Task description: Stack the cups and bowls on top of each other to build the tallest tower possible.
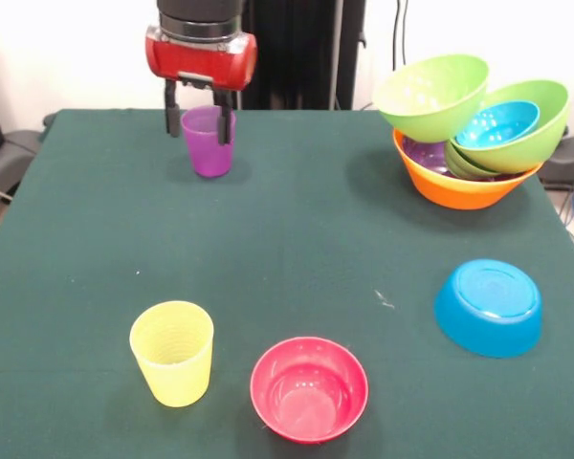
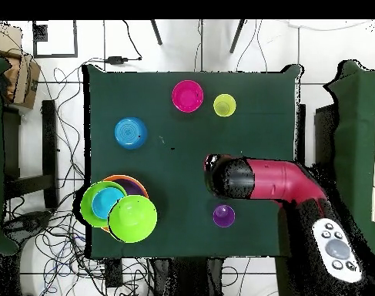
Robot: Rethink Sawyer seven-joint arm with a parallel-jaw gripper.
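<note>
Gripper (image 1: pixel 200 121) hovers beside the purple cup (image 1: pixel 209 143), jaws apparently not clamped; cup judged light, thin-walled, slippery, best pinched across the rim.

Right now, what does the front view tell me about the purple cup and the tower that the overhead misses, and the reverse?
Front only: the gripper with its fingers seeming to straddle the purple cup, and the tilted bowls in the tower. Overhead only: the arm reaching across the table beside that cup. Both: the yellow cup, pink bowl and upturned blue bowl, all loose.
</note>
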